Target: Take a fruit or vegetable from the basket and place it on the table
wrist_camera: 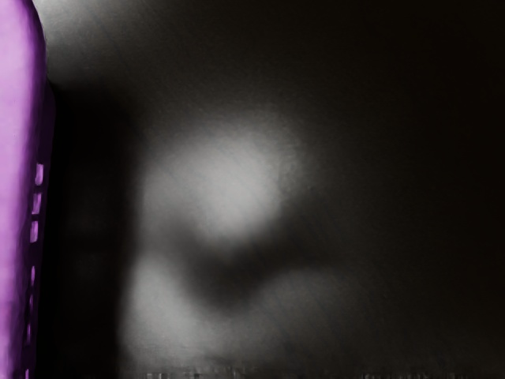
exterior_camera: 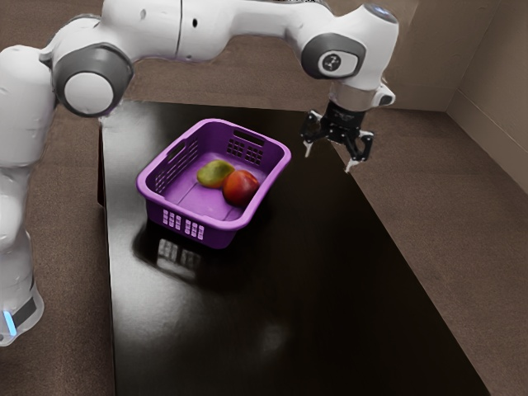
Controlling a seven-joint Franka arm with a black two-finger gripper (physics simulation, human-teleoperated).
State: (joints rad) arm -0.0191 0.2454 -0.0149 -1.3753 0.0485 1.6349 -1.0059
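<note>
Running off the exterior view's lower edge, the black desk (exterior_camera: 330, 313) gives wide room before the purple basket (exterior_camera: 218, 237), which the wrist view crops. Inside, a reddish fruit (exterior_camera: 241, 188) partly hides a yellow-green fruit (exterior_camera: 214, 173). Beside the basket, the gripper (exterior_camera: 329, 160) hangs, fingers spread apart.

Brown floor (exterior_camera: 462, 198), tan walls (exterior_camera: 503, 91) cornering at the exterior view's upper right

Arm (exterior_camera: 247, 18) outstretched; tool (exterior_camera: 329, 157) downward, fingers (exterior_camera: 352, 165) spread.
</note>
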